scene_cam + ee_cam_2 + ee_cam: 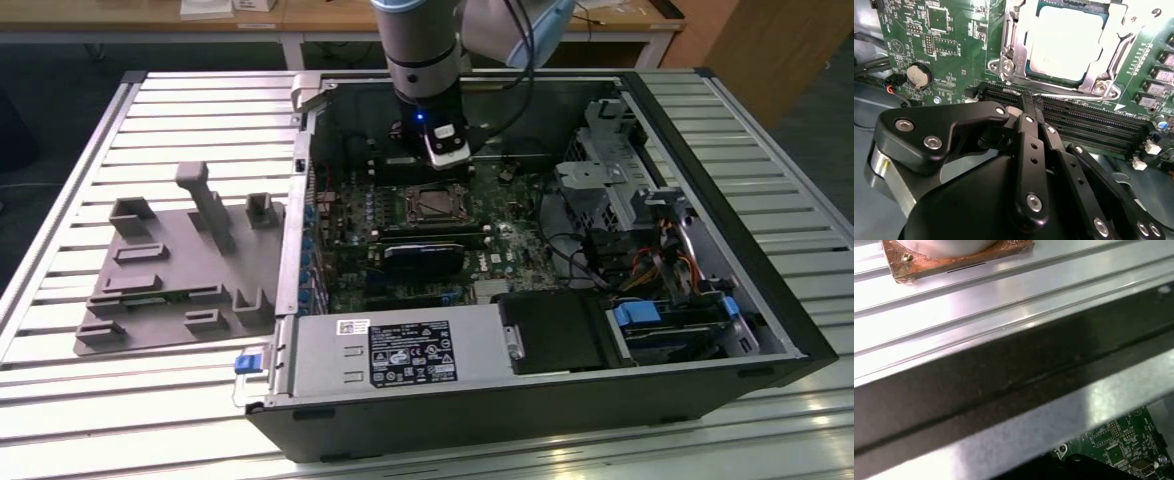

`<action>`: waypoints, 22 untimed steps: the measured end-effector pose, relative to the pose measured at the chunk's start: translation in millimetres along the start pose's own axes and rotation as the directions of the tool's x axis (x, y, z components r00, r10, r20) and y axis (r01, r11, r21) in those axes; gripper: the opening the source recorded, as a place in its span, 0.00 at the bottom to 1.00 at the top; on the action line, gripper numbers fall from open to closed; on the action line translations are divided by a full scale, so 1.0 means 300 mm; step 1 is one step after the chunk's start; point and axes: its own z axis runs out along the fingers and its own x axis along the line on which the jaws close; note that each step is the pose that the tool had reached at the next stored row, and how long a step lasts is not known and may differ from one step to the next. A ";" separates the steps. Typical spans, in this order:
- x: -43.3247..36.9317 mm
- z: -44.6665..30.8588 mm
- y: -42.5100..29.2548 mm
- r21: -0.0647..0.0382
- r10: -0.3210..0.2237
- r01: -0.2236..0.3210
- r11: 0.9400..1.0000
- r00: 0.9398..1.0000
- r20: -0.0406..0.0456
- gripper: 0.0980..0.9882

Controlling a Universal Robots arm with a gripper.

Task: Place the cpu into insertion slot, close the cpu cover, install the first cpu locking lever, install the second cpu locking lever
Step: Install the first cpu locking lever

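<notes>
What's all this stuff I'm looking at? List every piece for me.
computer case: one, black, lying open on the table.
table: one, silvery slatted metal, under the case.
motherboard: one, green, inside the case.
cpu: one, silver-grey, on the motherboard, framed by the cover.
cpu cover: one, silvery frame, down around the cpu.
locking lever: one seen, thin silvery wire, along the cover's edge.
card slots: several, long, black, beside the cover.
coin battery: one, silver, on the motherboard.
power supply: one, grey, inside the case.
fixture tray: one, grey, on the table, exterior view's left.
arm: one, grey, above the case.
gripper: one, black, shut, tips at the locking lever.
</notes>
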 end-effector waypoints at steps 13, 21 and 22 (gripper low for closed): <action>0.002 0.007 -0.001 0.009 0.041 -0.042 0.999 0.999 0.010 0.00; 0.003 0.012 -0.002 0.012 0.065 -0.065 0.998 0.998 0.015 0.00; 0.003 0.013 -0.002 0.012 0.067 -0.067 0.998 0.998 0.016 0.00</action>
